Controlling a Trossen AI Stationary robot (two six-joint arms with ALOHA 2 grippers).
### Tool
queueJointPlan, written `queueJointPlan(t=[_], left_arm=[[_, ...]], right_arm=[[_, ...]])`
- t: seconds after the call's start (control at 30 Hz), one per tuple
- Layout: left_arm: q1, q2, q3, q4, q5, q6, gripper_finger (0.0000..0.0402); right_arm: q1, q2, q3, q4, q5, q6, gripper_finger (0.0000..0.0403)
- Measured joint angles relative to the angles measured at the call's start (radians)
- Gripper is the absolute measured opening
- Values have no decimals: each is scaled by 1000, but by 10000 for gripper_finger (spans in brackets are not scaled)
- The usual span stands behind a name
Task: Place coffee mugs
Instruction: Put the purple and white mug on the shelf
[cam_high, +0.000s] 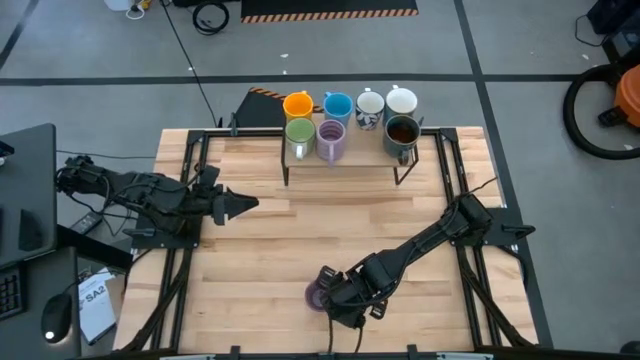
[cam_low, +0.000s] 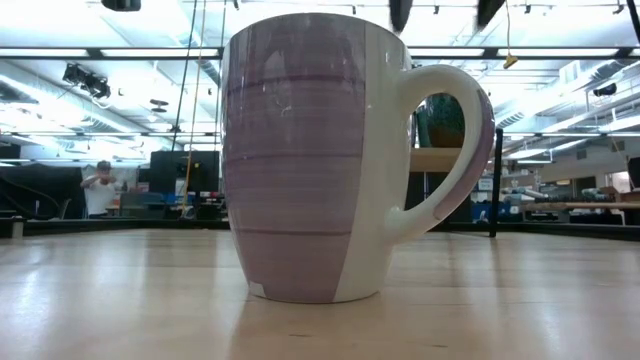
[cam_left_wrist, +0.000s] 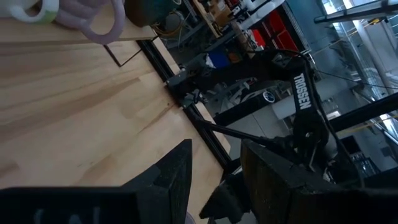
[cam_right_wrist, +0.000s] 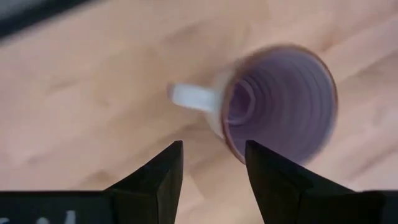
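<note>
Wooden counter (cam_high: 300, 230) carries a lilac mug (cam_high: 317, 294) upright at its near edge, handle seen only from the side, right pincer (cam_high: 338, 306) spread above it, left pincer (cam_high: 243, 204) spread far off.

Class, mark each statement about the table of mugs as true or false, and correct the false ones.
1. A lilac mug stands upright near the table's front edge. True.
2. The right claw grips that mug. False: it is open above the mug, holding nothing.
3. The orange mug stands at the row's left end. True.
4. The left claw holds a mug. False: it is empty, at the table's left side.
</note>
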Motion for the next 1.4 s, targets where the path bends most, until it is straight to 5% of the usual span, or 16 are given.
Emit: queueJointPlan(t=[0.17, 0.8, 1.4], left_arm=[[0, 0, 0, -7, 0, 1, 142], [0, 0, 0, -46, 0, 2, 142], [0, 0, 1, -45, 1, 1, 142]], right_arm=[[-1, 0, -31, 14, 98, -20, 177], [0, 0, -186, 234, 60, -140, 170], [-8, 3, -191, 252, 0, -51, 35]])
